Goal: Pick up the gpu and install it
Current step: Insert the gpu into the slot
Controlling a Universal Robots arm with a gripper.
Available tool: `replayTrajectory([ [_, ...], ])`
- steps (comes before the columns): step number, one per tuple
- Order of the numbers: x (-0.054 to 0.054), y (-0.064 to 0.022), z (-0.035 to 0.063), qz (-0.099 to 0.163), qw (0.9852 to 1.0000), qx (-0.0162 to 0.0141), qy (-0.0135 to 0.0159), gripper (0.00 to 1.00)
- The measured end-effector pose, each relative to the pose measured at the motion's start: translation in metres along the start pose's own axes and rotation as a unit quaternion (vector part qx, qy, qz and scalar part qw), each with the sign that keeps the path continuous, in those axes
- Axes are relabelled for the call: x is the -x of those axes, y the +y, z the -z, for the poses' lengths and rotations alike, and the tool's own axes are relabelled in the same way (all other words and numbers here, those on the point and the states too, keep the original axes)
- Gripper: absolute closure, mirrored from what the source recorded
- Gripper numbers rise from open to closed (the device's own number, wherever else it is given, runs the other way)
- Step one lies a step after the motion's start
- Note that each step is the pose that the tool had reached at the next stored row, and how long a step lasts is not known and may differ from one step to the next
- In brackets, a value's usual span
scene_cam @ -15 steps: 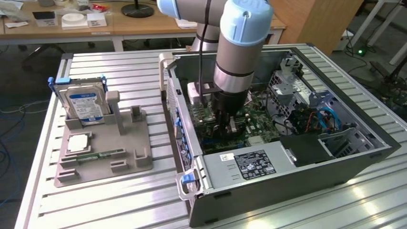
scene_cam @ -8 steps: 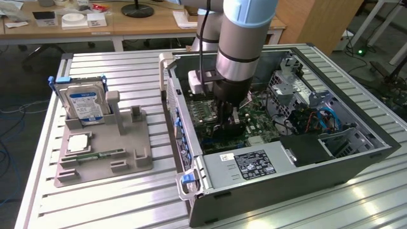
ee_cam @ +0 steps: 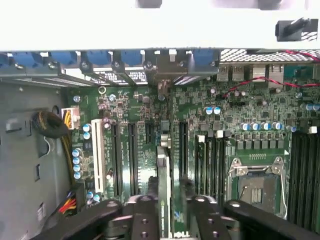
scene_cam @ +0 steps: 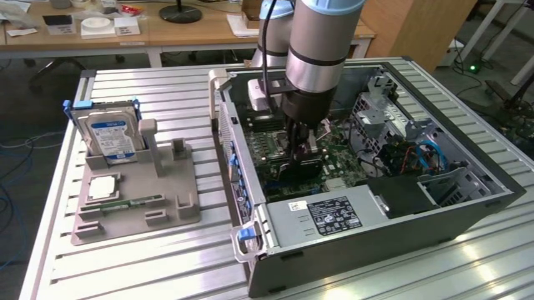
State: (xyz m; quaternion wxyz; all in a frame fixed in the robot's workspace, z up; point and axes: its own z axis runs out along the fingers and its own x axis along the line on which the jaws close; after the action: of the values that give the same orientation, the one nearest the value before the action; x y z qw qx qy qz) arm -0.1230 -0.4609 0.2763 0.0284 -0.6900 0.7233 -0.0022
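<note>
In the wrist view the gpu (ee_cam: 164, 162) shows edge-on as a thin dark card standing upright between my fingers (ee_cam: 150, 195). Its pale bracket end (ee_cam: 162, 70) reaches the blue-clipped rear slot row of the case. My gripper (ee_cam: 167, 197) is closing on the gpu over the green motherboard (ee_cam: 250, 115), between the long black expansion slots (ee_cam: 131, 155). In the exterior view the gripper (scene_cam: 302, 149) reaches down inside the open computer case (scene_cam: 467, 206), with the dark gpu (scene_cam: 294, 170) just above the motherboard. Whether the card's edge is in a slot is hidden.
A grey fixture (scene_cam: 179, 215) at the exterior view's left holds the silver hard drive (scene_cam: 112, 139), a square processor chip (scene_cam: 102, 187) and a green memory stick (scene_cam: 125, 203). Inside the case are the power supply (scene_cam: 334, 215), the drive cage (scene_cam: 392, 106), blue cables (scene_cam: 429, 153) and the processor socket (ee_cam: 256, 187).
</note>
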Motion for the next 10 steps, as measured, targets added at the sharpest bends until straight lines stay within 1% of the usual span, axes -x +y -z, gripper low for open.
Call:
replayTrajectory([
  [1,0.0000,0.0000,0.0000,0.000,1.0000,0.0000,0.0000,0.74],
  [2,0.0000,0.0000,0.0000,0.000,1.0000,0.0000,0.0000,0.74],
  [3,0.0000,0.0000,0.0000,0.000,1.0000,0.0000,0.0000,0.80],
  [4,0.0000,0.0000,0.0001,0.000,1.0000,0.0000,0.0001,0.80],
  [6,0.0000,0.0000,0.0001,0.000,1.0000,0.0000,0.0001,0.90],
  [10,0.0000,0.0000,0.0001,0.000,1.0000,0.0000,0.0001,0.90],
])
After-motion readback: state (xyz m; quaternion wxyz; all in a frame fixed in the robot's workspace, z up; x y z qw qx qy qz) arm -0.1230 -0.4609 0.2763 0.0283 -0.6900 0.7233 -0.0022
